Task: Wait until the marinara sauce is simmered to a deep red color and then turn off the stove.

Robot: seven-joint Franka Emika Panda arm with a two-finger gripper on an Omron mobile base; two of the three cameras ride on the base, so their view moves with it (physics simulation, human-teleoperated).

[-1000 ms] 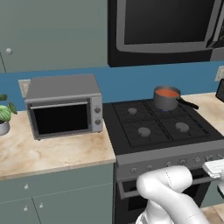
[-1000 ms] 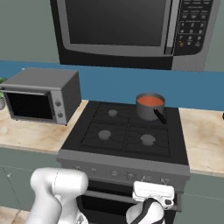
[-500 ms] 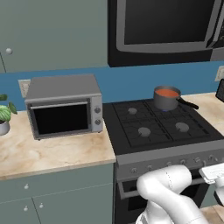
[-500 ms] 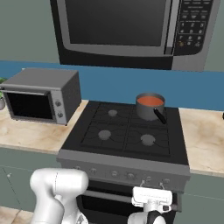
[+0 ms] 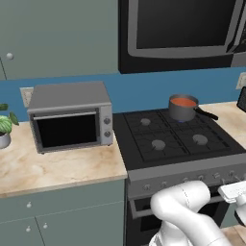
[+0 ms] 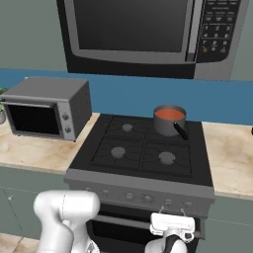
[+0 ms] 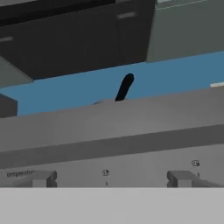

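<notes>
One rigid knob (image 6: pixel 168 202) on the stove (image 6: pixel 148 148) front panel is to be pinched and twisted; the end effector (image 6: pixel 171 228) is held wide open, empty, while the marinara sauce (image 6: pixel 169 114) simmers.

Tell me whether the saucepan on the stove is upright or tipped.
Upright. The saucepan sits level on the back right burner of the stove, and the marinara sauce lies flat inside its rim.

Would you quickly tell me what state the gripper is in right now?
Gripper: open, holding nothing, low in front of the stove panel.
</notes>
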